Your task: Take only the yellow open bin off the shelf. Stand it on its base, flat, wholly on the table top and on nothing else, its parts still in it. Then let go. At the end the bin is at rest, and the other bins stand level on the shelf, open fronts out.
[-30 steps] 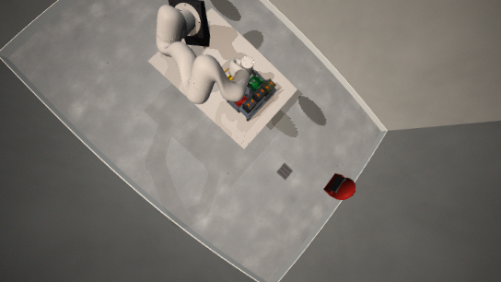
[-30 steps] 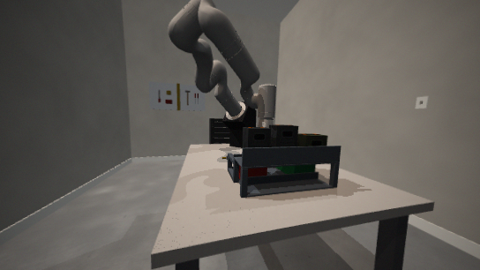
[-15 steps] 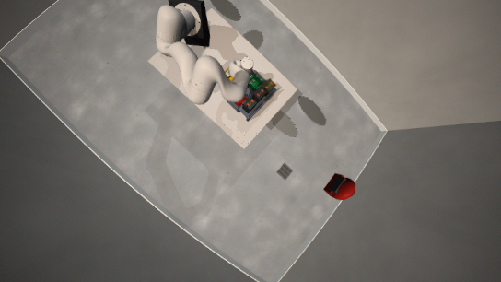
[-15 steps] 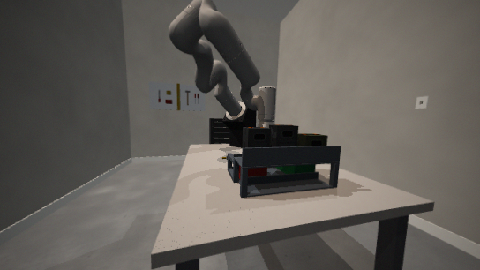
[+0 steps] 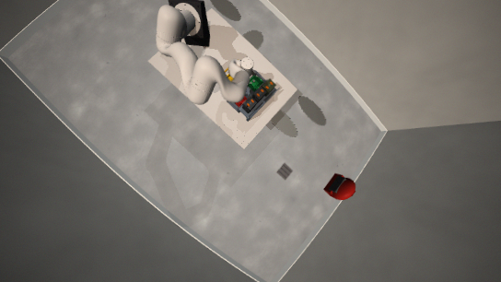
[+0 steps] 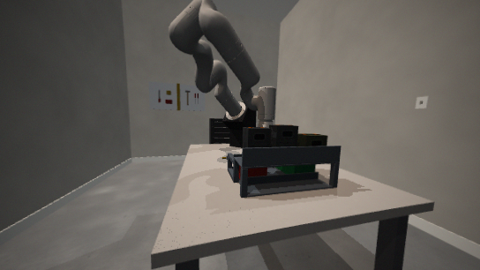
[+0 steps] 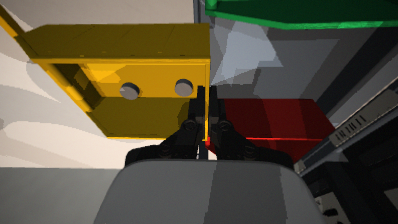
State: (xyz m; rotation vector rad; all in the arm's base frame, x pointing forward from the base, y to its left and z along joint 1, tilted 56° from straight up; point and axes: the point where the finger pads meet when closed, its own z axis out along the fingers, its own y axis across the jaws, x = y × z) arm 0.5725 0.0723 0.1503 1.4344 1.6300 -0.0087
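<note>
Jaws pinched on yellow bin (image 7: 150, 75) wall

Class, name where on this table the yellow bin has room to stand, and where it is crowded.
Room: the table strip between the shelf and the near edge, and beside the yellow bin held by the gripper. Crowded: the shelf itself.

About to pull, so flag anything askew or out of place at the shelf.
The yellow bin sits apart from the red bin and green bin, off to one side, the gripper pinching its thin side wall. Nothing spilled shows.
</note>
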